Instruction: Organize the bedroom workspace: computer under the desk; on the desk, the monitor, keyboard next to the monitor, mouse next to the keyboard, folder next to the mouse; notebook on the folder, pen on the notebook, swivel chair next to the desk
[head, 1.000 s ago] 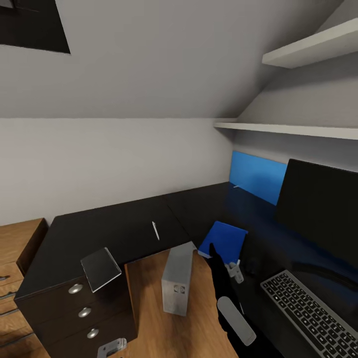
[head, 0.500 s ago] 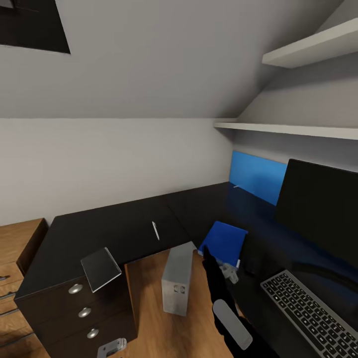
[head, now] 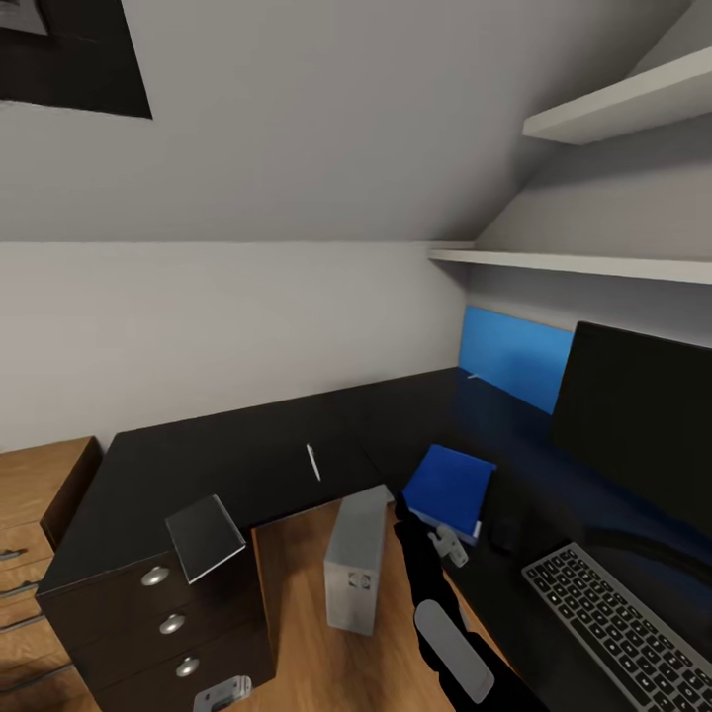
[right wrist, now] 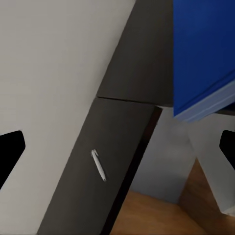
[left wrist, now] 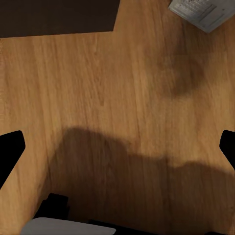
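The blue folder [head: 450, 487] lies on the black desk [head: 227, 460], left of the keyboard [head: 618, 623] and in front of the black monitor [head: 643, 425]. A small dark shape beside the folder looks like the mouse [head: 500, 535]. A white pen [head: 312, 462] lies on the desk's back wing, and the grey notebook [head: 205, 536] sits over the drawer corner. The grey computer [head: 354, 559] stands on the floor in the desk's opening. My right gripper [head: 443, 543] hangs open just left of the folder [right wrist: 205, 54], facing the pen [right wrist: 99, 165]. My left gripper [left wrist: 117, 147] is open above bare floor.
A drawer unit [head: 168, 625] with round knobs closes the desk's left end. A blue panel [head: 514, 356] backs the desk, with white shelves [head: 593, 262] above it. A wooden dresser [head: 30, 514] stands at far left. Wooden floor [head: 297, 593] shows under the desk.
My right arm has drawn back to the left, away from the folder, which now lies flat on the desk. The head view has shifted slightly.
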